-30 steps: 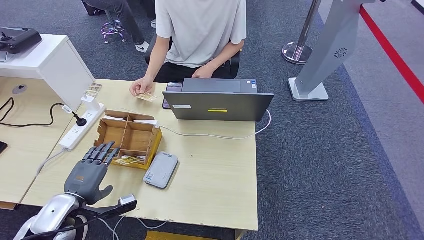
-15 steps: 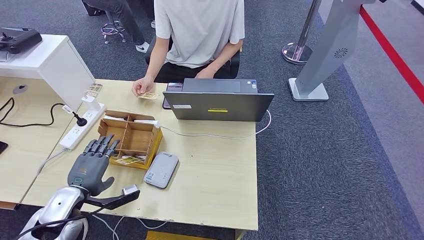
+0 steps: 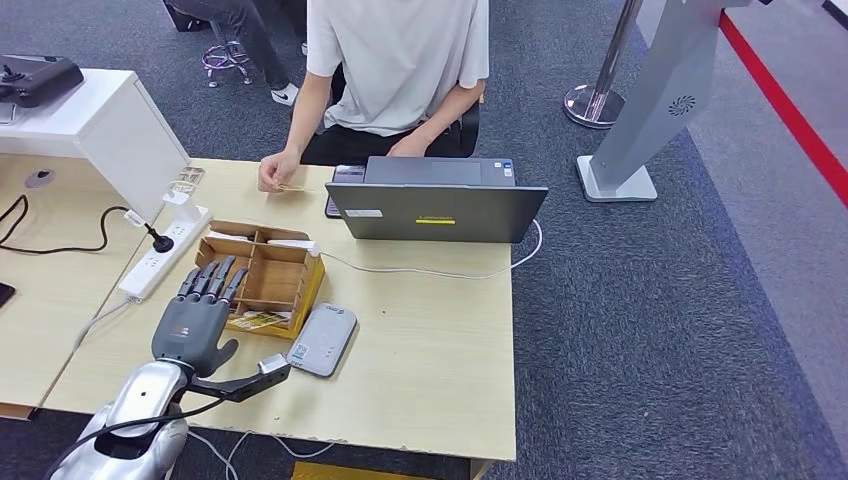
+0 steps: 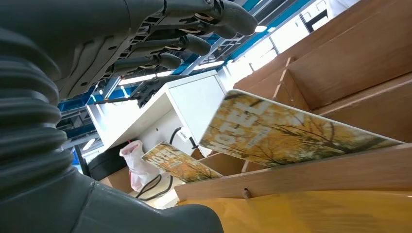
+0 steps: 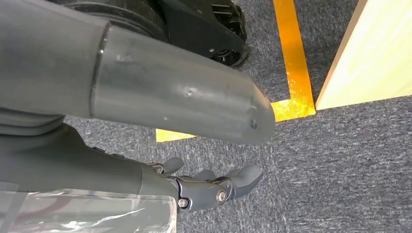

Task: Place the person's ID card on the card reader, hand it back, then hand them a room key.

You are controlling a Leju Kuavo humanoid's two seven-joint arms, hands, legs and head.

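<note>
The left hand (image 3: pixel 195 318) hovers near the tabletop's (image 3: pixel 430 340) front-left corner, palm down, its fingers (image 3: pixel 212 281) straight and spread wide, holding nothing; the fingertips reach over the front-left edge of the wooden tray (image 3: pixel 262 277). In the left wrist view the fingers (image 4: pixel 194 43) stretch out above the tray's dividers (image 4: pixel 340 63), and two yellow key cards (image 4: pixel 286 128) printed with "HOTEL" stand tilted in the tray's compartments, clear of the hand. From the head view a key card (image 3: pixel 258 320) lies in the tray's front compartment, just beside the thumb side of the hand. The grey card reader (image 3: pixel 323 340) lies flat on the tabletop just to the right of the tray, near the front edge, with nothing on it. A black bracket from the left wrist points toward the reader. The right hand (image 5: pixel 214 187) hangs low beside the tabletop over grey carpet (image 5: pixel 340 160), fingers loosely curled with nothing in them. At the far edge a person (image 3: pixel 395 60) in a light shirt sits behind a dark laptop (image 3: pixel 435 200); their hand (image 3: pixel 275 172) holds the ID card (image 3: pixel 295 187) at the tabletop's far edge, well apart from the reader. A white power strip (image 3: pixel 165 250) lies left of the tray.
</note>
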